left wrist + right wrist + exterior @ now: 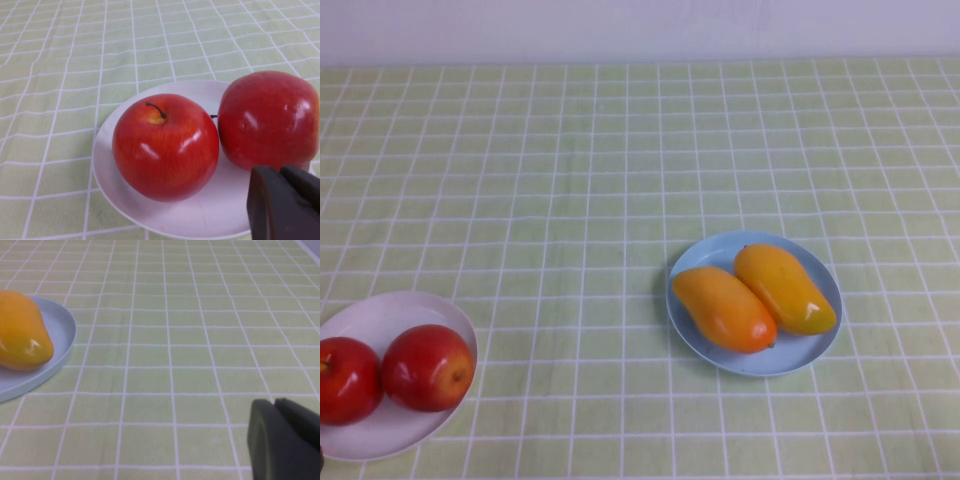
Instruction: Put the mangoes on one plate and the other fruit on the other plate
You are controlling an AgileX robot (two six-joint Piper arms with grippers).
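Mangoes (755,295) sit on blue plate (820,350), apples (390,375) on white plate (380,440). Left gripper (285,205) and right gripper (285,437) are closed, empty. Your left could nudge an apple off if it swings.

High overview, two close wrist views

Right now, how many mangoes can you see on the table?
2. Both lie side by side, touching, on the blue plate: the deeper orange mango toward the robot's left, the yellower mango on its right. Nothing suggests another is hidden.
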